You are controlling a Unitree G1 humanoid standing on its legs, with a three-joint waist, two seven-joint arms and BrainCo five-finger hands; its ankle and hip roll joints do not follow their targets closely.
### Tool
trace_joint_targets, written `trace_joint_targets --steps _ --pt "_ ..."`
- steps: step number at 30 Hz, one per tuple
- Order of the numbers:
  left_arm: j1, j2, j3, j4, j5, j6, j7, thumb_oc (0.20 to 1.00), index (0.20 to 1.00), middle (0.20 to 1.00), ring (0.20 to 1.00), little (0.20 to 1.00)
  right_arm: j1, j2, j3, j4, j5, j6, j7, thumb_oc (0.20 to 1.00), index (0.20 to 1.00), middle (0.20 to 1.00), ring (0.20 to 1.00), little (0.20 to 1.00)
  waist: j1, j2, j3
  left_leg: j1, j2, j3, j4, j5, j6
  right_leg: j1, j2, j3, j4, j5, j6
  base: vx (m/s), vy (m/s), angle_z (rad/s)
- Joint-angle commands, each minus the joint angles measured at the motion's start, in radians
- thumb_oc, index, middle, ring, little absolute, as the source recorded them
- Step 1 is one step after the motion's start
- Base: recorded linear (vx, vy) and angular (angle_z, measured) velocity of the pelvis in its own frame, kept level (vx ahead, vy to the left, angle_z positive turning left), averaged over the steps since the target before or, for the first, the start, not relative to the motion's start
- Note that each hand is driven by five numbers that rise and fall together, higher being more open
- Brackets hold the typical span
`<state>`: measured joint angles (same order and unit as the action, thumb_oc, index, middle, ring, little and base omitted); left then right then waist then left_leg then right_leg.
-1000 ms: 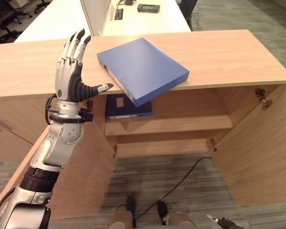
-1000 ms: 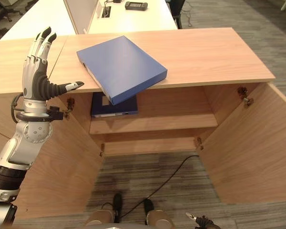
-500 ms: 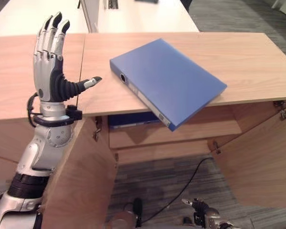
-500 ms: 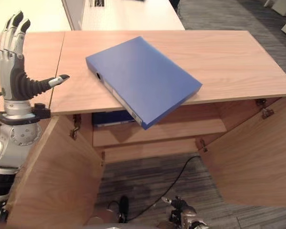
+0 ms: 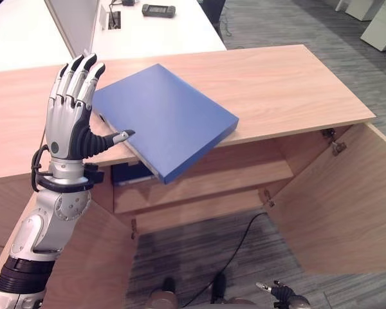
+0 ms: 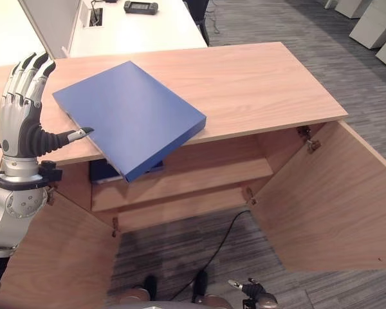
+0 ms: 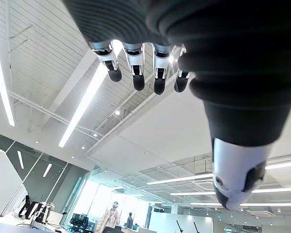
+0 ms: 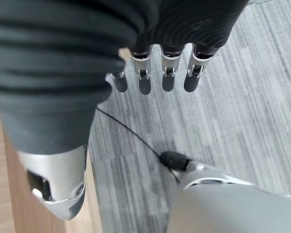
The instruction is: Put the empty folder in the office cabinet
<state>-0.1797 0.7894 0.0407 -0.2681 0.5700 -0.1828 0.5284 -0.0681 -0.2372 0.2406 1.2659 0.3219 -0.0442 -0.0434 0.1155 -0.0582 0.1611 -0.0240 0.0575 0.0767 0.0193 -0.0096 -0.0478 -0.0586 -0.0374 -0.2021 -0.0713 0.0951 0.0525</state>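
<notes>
A blue folder (image 5: 164, 119) lies flat on the wooden cabinet top (image 5: 289, 84), one corner jutting past the front edge over the open cabinet. My left hand (image 5: 69, 119) is raised upright just left of the folder, open, fingers straight up, its thumb tip close to the folder's spine edge. In the left wrist view the fingers (image 7: 138, 73) point at the ceiling and hold nothing. My right hand (image 6: 254, 293) hangs low by the floor, open and empty, its fingers (image 8: 167, 77) straight above the carpet.
A second blue folder (image 5: 130, 172) lies on the cabinet's shelf (image 5: 219, 177) at the left. Both doors stand open, the right door (image 5: 334, 206) and the left door (image 5: 83, 270). A white desk (image 5: 154, 32) with a black device (image 5: 158, 9) stands behind.
The camera has shifted. My left hand has come closer to the folder, its thumb tip now at the spine edge. The right hand stays low.
</notes>
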Motion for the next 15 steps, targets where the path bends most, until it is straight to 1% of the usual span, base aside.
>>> trace_joint_targets --steps 1,2,3,5,6,12,15 --pt "-0.033 0.068 0.033 -0.033 0.009 -0.018 0.017 1.0 1.0 1.0 1.0 1.0 -0.042 0.029 0.041 0.003 -0.015 -0.029 -0.023 1.0 1.0 1.0 1.0 1.0 0.012 -0.047 0.034 -0.153 -0.054 -0.019 0.216 -0.141 0.055 -0.055 -0.127 0.043 0.132 -0.011 0.082 -0.16 -0.049 0.2" --pt "-0.034 0.071 0.033 -0.032 0.008 -0.018 0.019 1.0 1.0 1.0 1.0 1.0 -0.046 0.028 0.042 -0.001 -0.012 -0.031 -0.026 1.0 1.0 1.0 1.0 1.0 0.014 -0.048 0.043 -0.168 -0.054 -0.023 0.229 -0.143 0.056 -0.064 -0.128 0.043 0.141 -0.014 0.081 -0.15 -0.047 0.15" --pt "-0.041 0.073 0.032 -0.029 0.006 -0.019 0.025 1.0 1.0 1.0 1.0 1.0 -0.055 0.028 0.045 -0.009 -0.005 -0.036 -0.031 1.0 1.0 1.0 1.0 1.0 0.02 -0.045 0.062 -0.206 -0.054 -0.037 0.274 -0.165 0.061 -0.087 -0.125 0.044 0.173 -0.03 0.08 -0.1 -0.03 0.13" --pt "-0.041 0.073 0.036 -0.026 0.004 -0.019 0.028 1.0 1.0 1.0 1.0 1.0 -0.06 0.026 0.045 -0.012 -0.003 -0.038 -0.034 1.0 1.0 1.0 1.0 1.0 0.022 -0.046 0.067 -0.237 -0.058 -0.043 0.297 -0.164 0.064 -0.107 -0.127 0.043 0.188 -0.032 0.076 -0.1 -0.019 0.09" --pt "-0.036 0.071 0.041 -0.027 0.001 -0.018 0.028 1.0 1.0 1.0 1.0 1.0 -0.062 0.025 0.045 -0.014 -0.001 -0.038 -0.036 1.0 1.0 1.0 1.0 1.0 0.025 -0.044 0.069 -0.249 -0.056 -0.048 0.314 -0.177 0.065 -0.113 -0.126 0.041 0.202 -0.043 0.076 -0.08 -0.017 0.07" --pt "0.017 0.053 0.102 -0.041 -0.009 -0.018 0.041 1.0 1.0 1.0 1.0 1.0 -0.062 0.021 0.033 -0.01 0.006 -0.042 -0.041 1.0 1.0 1.0 1.0 1.0 0.04 -0.05 0.075 -0.291 -0.058 -0.066 0.342 -0.182 0.068 -0.15 -0.133 0.039 0.24 -0.064 0.07 -0.03 -0.003 0.05" --pt "0.047 0.054 0.118 -0.046 -0.009 -0.022 0.038 1.0 1.0 1.0 1.0 1.0 -0.061 0.013 0.026 -0.009 0.01 -0.044 -0.043 1.0 1.0 1.0 1.0 1.0 0.045 -0.055 0.076 -0.302 -0.058 -0.071 0.332 -0.173 0.062 -0.164 -0.137 0.036 0.25 -0.069 0.066 -0.02 0.009 0.09"
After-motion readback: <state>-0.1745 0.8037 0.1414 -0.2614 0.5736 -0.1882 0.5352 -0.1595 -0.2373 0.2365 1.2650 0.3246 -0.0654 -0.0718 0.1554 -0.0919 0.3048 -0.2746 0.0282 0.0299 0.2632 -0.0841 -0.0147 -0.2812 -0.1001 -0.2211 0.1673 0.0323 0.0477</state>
